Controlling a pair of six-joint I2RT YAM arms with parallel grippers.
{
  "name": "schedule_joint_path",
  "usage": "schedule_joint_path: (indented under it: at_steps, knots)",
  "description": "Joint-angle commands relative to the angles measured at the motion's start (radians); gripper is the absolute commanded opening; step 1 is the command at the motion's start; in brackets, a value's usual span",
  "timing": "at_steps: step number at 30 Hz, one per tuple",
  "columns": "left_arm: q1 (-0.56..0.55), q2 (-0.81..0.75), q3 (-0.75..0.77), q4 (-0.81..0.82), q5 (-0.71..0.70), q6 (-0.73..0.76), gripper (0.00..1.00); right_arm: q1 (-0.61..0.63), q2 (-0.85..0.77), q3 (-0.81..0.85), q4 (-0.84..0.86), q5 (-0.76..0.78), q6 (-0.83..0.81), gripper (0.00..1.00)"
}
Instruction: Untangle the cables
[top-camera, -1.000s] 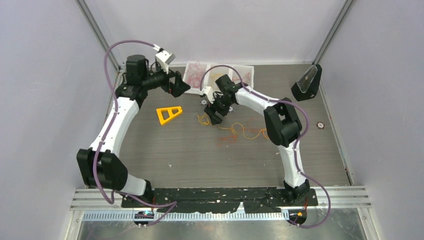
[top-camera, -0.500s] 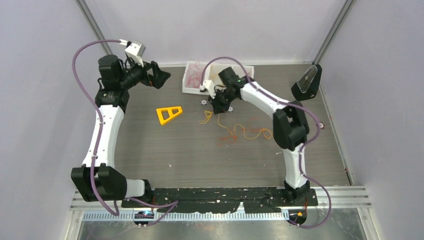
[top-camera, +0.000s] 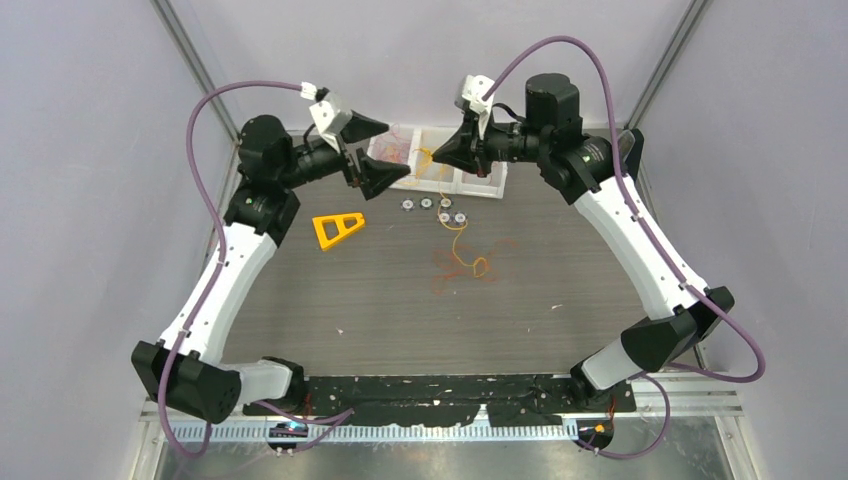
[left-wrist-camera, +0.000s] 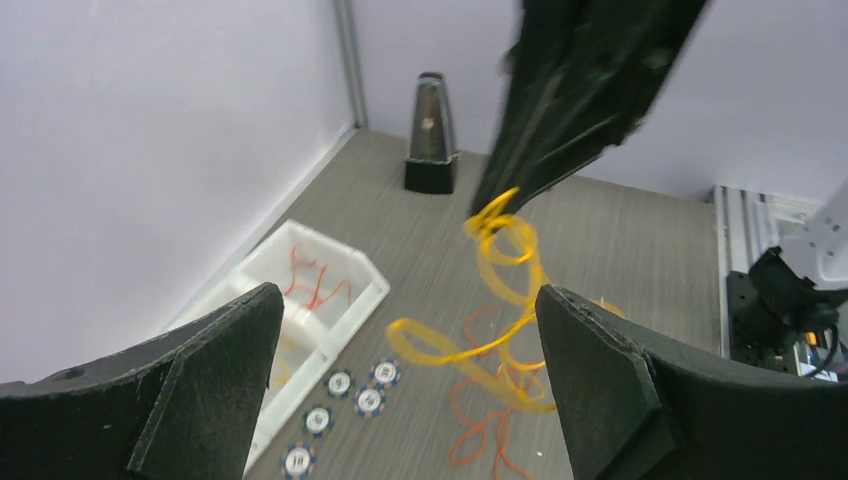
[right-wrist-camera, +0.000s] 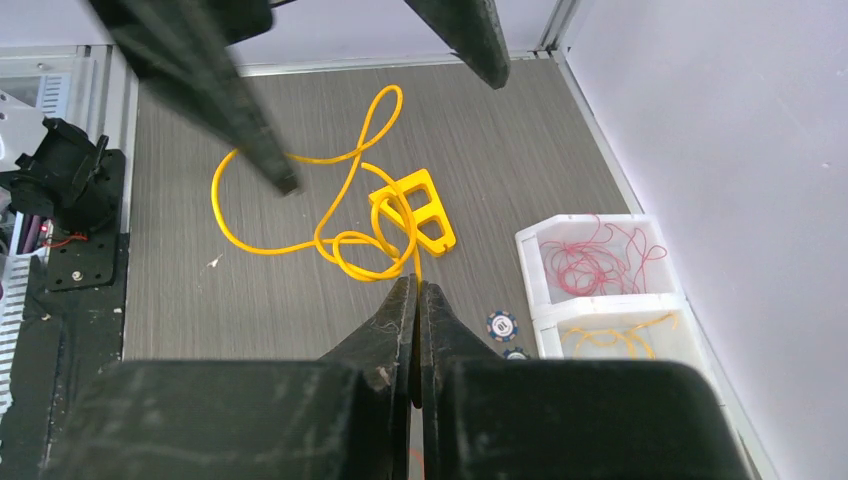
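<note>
Right gripper (right-wrist-camera: 417, 285) is clamped on the yellow cable (left-wrist-camera: 500, 250), holding it up near the white bin (top-camera: 470, 181). Left gripper (top-camera: 398, 152) hangs wide open, empty. The orange and red cables (top-camera: 455, 272) lie tangled on the table (top-camera: 350, 310).

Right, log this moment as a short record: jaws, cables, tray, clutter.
left jaws: open, empty, near the tray
right jaws: shut on a yellow cable, raised above the table
yellow cable: hangs down, its low end among the loose red cables on the table
tray: red cables in one compartment, yellow cables in the next
clutter: poker chips, yellow triangle
</note>
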Motion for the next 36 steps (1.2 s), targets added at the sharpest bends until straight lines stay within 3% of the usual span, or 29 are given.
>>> schedule_joint_path:
  at_steps: [1, 3, 7, 12, 16, 17, 19, 20, 24, 29, 36]
  knots:
    - [-0.082, 0.006, 0.056, -0.004, 0.016, 0.111, 0.97, 0.001, -0.021, -0.016, 0.037, -0.006, 0.052, 0.06]
    - [-0.092, 0.022, 0.043, -0.016, 0.020, 0.119, 0.82, 0.001, -0.039, -0.026, 0.035, 0.001, 0.053, 0.05]
    - [-0.088, 0.029, 0.022, -0.121, 0.045, 0.159, 0.21, 0.001, -0.087, -0.060, 0.057, 0.039, 0.062, 0.05]
    - [-0.073, 0.008, -0.065, -0.315, 0.047, 0.300, 0.00, -0.014, -0.143, -0.093, 0.127, 0.090, 0.088, 0.05]
    - [-0.038, -0.011, -0.097, -0.379, 0.039, 0.354, 0.00, -0.029, -0.159, -0.085, 0.161, 0.101, 0.124, 0.05]
    - [-0.031, -0.033, -0.107, -0.339, 0.041, 0.326, 0.11, -0.029, -0.160, -0.086, 0.159, 0.101, 0.125, 0.05]
    - [-0.031, -0.087, -0.119, -0.234, 0.030, 0.301, 0.56, -0.029, -0.163, -0.094, 0.155, 0.100, 0.127, 0.05]
    - [-0.039, -0.123, -0.125, -0.201, 0.018, 0.304, 0.64, -0.030, -0.166, -0.104, 0.155, 0.097, 0.132, 0.05]
    - [-0.075, -0.161, -0.100, -0.207, 0.010, 0.391, 0.66, -0.029, -0.176, -0.137, 0.160, 0.097, 0.145, 0.05]
    - [-0.097, -0.129, -0.055, -0.229, 0.008, 0.376, 0.75, -0.029, -0.184, -0.154, 0.179, 0.094, 0.164, 0.05]
    - [-0.151, -0.107, -0.055, -0.195, -0.010, 0.374, 0.77, -0.029, -0.202, -0.171, 0.190, 0.095, 0.187, 0.05]
